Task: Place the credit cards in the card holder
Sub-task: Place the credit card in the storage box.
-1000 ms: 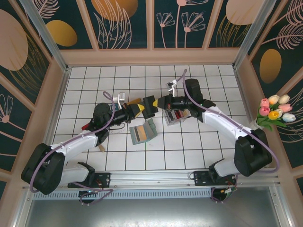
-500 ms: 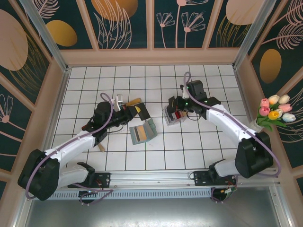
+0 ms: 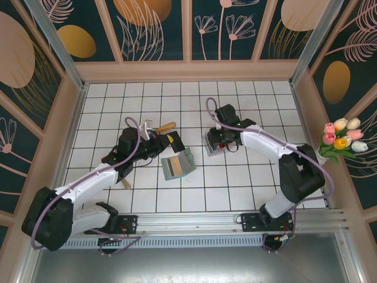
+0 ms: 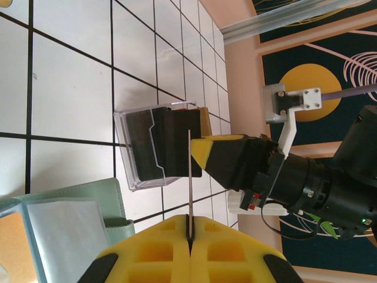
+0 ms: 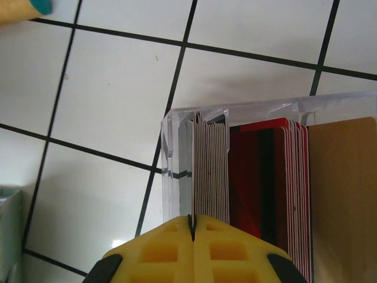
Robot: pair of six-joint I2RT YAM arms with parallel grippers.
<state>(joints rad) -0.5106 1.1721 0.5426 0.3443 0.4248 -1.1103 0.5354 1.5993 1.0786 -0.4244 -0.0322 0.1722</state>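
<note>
My left gripper point(image 3: 169, 140) is shut on one dark credit card point(image 3: 176, 143), held on edge above the tiles; the left wrist view shows it as a thin line point(image 4: 189, 177) between the yellow fingers point(image 4: 153, 253). The grey-green card holder point(image 3: 178, 164) lies open just below and right of that gripper, its green edge point(image 4: 112, 203) showing. The other credit cards point(image 5: 259, 177), red, white and dark, stand in a clear case point(image 3: 211, 148). My right gripper point(image 3: 219, 140) is shut, and its tips point(image 5: 192, 221) rest at the top edges of the cards at the left end of the stack.
A wooden-handled tool point(image 3: 166, 126) lies behind the left gripper, and a small stick point(image 3: 126, 184) lies by the left arm. Tulips point(image 3: 341, 135) stand in front of the right wall. Wooden walls enclose the tiled floor point(image 3: 247, 177) on three sides.
The two grippers met over the middle a second ago. The right one has swung back over the clear case. The left one drew back left, keeping the dark card.
</note>
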